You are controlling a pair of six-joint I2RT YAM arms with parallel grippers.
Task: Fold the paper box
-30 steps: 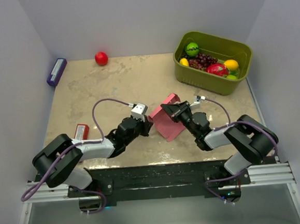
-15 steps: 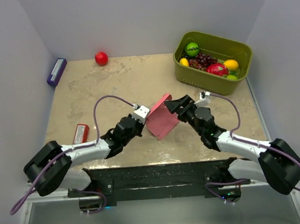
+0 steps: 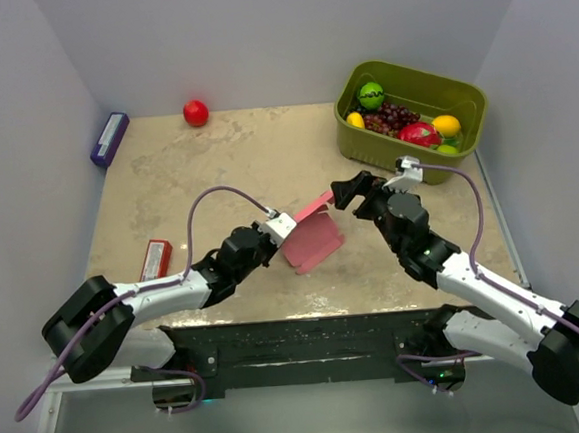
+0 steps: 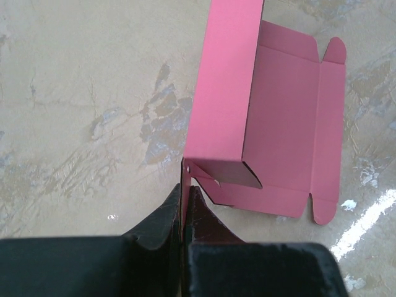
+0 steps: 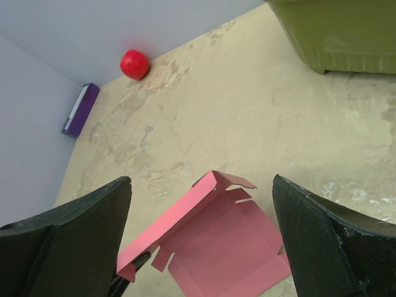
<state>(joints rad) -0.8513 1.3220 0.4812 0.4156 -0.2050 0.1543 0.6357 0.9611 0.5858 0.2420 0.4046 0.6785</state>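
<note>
Two arms, same build. Left arm (image 3: 165,291) and right arm (image 3: 486,286): white link tubes and chunky matte black joint housings, the biggest ones nearest my base plate (image 3: 300,344). Base plate is flat and black with a few bolts, and silver aluminium extrusion sticks out at both its ends. One purple cable (image 3: 217,189) per arm runs from below the base plate to a small white-grey camera block (image 3: 280,222) at the far end. Left gripper (image 4: 184,193): black, smooth, wedge-tapered fingers. Right gripper (image 5: 201,180): wide black fingers (image 5: 74,229) with a grainy surface.
</note>
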